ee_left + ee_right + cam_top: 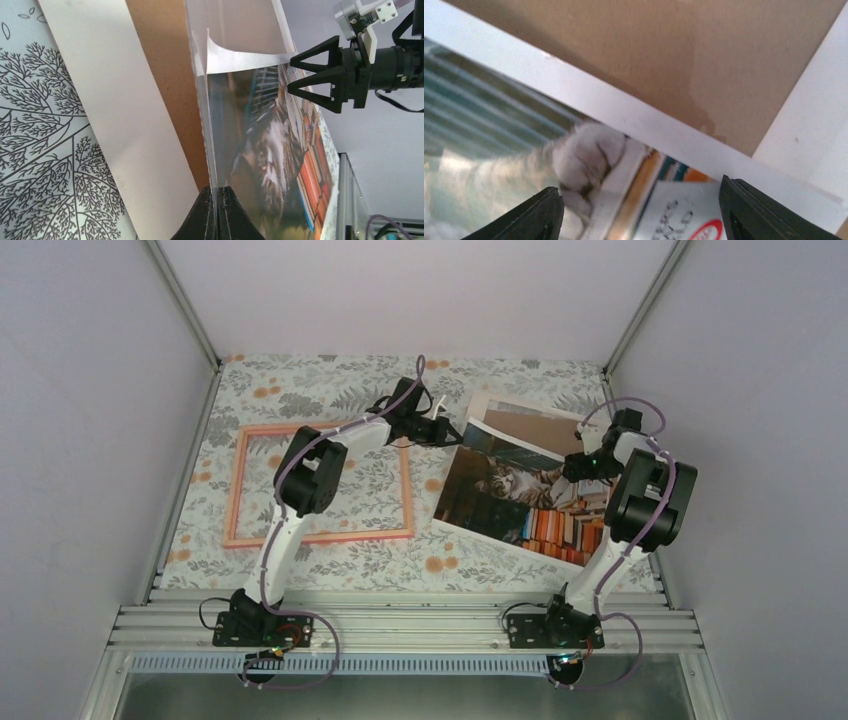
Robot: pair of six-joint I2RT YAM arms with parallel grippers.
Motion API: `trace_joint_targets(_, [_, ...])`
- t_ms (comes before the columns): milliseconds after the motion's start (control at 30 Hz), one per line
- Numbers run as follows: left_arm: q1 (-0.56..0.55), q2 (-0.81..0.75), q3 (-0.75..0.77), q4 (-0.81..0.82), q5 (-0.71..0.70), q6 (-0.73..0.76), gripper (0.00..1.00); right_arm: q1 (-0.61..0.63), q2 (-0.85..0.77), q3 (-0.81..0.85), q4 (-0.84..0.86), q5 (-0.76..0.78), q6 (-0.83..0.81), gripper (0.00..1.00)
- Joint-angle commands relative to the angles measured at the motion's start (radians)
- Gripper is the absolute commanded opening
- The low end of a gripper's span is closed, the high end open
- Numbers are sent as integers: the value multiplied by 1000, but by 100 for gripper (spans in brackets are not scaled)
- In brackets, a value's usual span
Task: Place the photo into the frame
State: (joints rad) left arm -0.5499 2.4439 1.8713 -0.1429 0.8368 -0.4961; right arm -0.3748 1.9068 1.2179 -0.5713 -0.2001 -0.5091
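Colour rundown: the bench has a white cover printed with grey leafy sprigs and small orange flowers. Up close the print looks like fine black branching trees on pale blue-white. The frame is salmon pink. The photo shows a grey tabby-and-white cat on a dark background, with stacks of orange, red and white books and a thin white border. The board is plain cardboard brown and the sheet is plain white. The arms are white with black joints and purple cables. The left end effector and right end effector are both matte black. The walls are pale lilac-grey and the rails are silver.
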Motion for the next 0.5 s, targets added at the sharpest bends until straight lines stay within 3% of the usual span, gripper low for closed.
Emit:
trace_joint_targets(0, [-25, -145, -10, -19, -111, 122, 2, -34, -23, 61, -154, -41, 0, 79])
trace_joint_targets(267, [-100, -299, 22, -88, -434, 252, 2, -83, -117, 146, -238, -168, -2, 89])
trace_joint_targets(467, [-134, -321, 108, -131, -530, 323, 2, -87, -173, 125, -252, -242, -11, 96])
